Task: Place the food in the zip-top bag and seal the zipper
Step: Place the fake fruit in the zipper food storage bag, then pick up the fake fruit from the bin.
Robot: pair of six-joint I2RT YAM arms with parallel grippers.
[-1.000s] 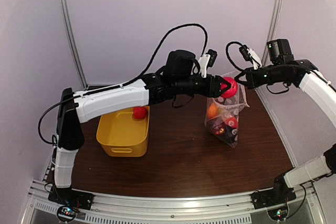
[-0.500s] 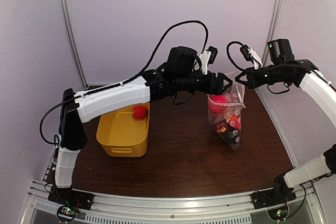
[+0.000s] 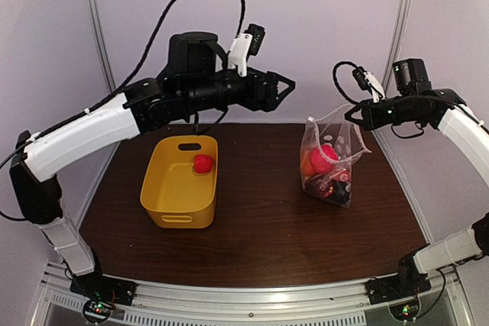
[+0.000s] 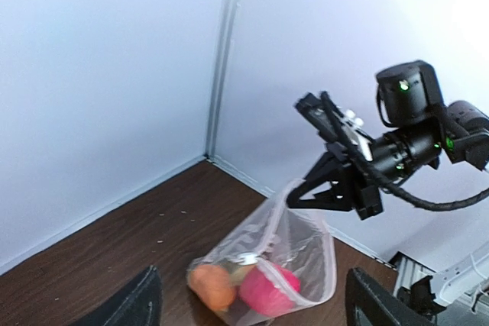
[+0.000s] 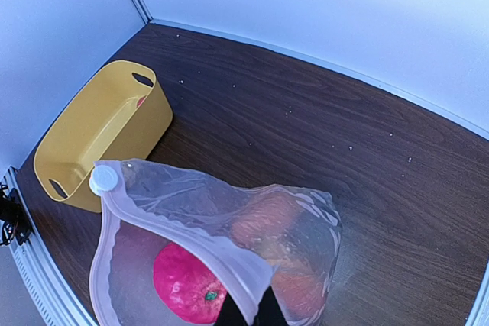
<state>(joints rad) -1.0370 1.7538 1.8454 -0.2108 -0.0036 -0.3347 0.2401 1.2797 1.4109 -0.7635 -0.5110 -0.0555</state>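
The clear zip-top bag (image 3: 328, 159) hangs open on the right side of the table with a red fruit (image 3: 327, 155), an orange piece (image 3: 309, 163) and darker pieces inside. My right gripper (image 3: 354, 115) is shut on the bag's upper mouth edge and holds it up. In the right wrist view (image 5: 248, 312) the bag (image 5: 221, 219) gapes, showing the red fruit (image 5: 187, 284); the zipper strip (image 5: 153, 223) is unsealed. My left gripper (image 3: 281, 89) is open and empty, high up and left of the bag. One red food piece (image 3: 202, 163) lies in the yellow basket (image 3: 162, 200).
The yellow basket stands at the left middle of the brown table; it also shows in the right wrist view (image 5: 114, 124). White walls and metal corner posts (image 3: 98, 43) close the back and sides. The left wrist view looks down on the bag (image 4: 298, 234) and my right gripper (image 4: 336, 188).
My left gripper let the red fruit go into the bag, then opened and drew back up and to the left. The bag has stayed at about the same height; my right gripper still holds its edge.
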